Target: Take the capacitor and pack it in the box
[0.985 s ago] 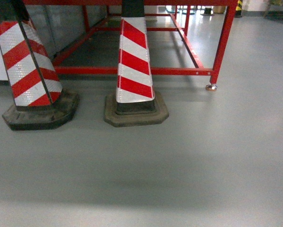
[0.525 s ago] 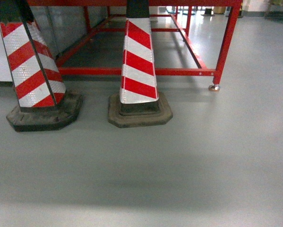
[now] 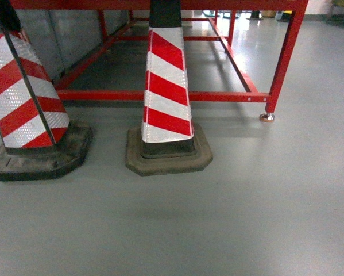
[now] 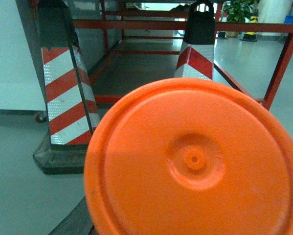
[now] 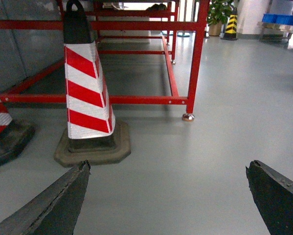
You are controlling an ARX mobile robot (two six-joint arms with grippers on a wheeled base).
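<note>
Right gripper (image 5: 168, 196) gapes wide, holding nothing; left holds the capacitor (an orange disc (image 4: 195, 161)). No box visible. Driving on, I might clip the cones (image 3: 166, 98).

Grey floor (image 3: 229, 218) with two striped cones and a red frame standing on it.

The floor is smooth, plain grey and slightly glossy. A red-and-white striped cone (image 3: 166, 92) stands upright on a dark, worn octagonal base (image 3: 169, 156) near the middle of the head view. A second striped cone (image 3: 22, 98) on its own dark base sits to the left, near the first but apart from it. Behind both, a red metal frame (image 3: 160, 95) rests on the floor, its right leg ending in a small metal foot (image 3: 267, 117).
</note>
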